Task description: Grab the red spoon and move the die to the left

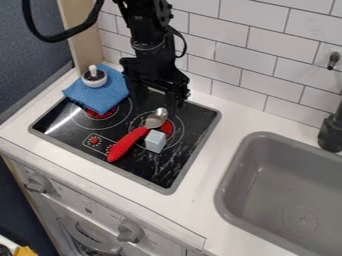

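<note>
so the gripper (156, 105) is hanging down over the back part of the black stovetop (152, 175), and it looks open to me, with a gap between its two sides. the red spoon (127, 144) is lying on the stovetop at a slant, red handle running toward the lower left and the shiny metal bowl up near the back burner, a bit below the gripper in the view. the die (155, 143), a pale bluish cube, sits just to the right of the handle, close under the spoon's bowl. can't really tell if the two touch.

over at the stovetop's back left corner there's a blue cloth (100, 100) spread out, partly over a burner, with a little white pot (94, 81) on it that has a dark top and a pale knob. the sink (226, 182) is gray and set in the white counter (194, 202) on the right, with a dark faucet (330, 132) beside it. white tiles (267, 47) run along the wall behind.
</note>
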Tool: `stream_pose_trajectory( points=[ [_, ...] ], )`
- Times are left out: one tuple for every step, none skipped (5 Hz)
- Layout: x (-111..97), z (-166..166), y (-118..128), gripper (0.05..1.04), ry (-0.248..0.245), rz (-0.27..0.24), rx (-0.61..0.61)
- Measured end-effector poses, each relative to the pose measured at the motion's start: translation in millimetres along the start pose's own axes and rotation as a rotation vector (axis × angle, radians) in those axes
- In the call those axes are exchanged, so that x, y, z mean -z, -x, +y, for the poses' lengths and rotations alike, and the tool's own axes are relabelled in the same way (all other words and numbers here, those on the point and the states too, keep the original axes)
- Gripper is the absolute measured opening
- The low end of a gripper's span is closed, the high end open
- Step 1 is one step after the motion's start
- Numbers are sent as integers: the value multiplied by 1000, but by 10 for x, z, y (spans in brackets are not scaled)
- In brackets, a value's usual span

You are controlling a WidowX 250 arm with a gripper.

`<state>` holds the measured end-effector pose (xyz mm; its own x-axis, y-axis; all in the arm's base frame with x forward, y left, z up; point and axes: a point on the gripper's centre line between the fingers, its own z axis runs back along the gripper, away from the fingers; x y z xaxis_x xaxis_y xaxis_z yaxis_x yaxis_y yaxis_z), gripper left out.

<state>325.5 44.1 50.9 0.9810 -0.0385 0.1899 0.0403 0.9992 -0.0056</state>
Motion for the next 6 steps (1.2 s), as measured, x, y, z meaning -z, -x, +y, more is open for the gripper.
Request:
stream_pose_trajectory(
  points=[
    [76, -5, 41, 999, 5, 27, 2],
    [97, 100, 162, 999, -2, 57, 9],
    [25, 276, 269, 999, -36, 56, 12],
    [93, 427, 416, 999, -114, 82, 12],
    [164, 498, 515, 1000, -175, 97, 47],
    [352, 500, 599, 999, -194, 165, 55]
  ],
)
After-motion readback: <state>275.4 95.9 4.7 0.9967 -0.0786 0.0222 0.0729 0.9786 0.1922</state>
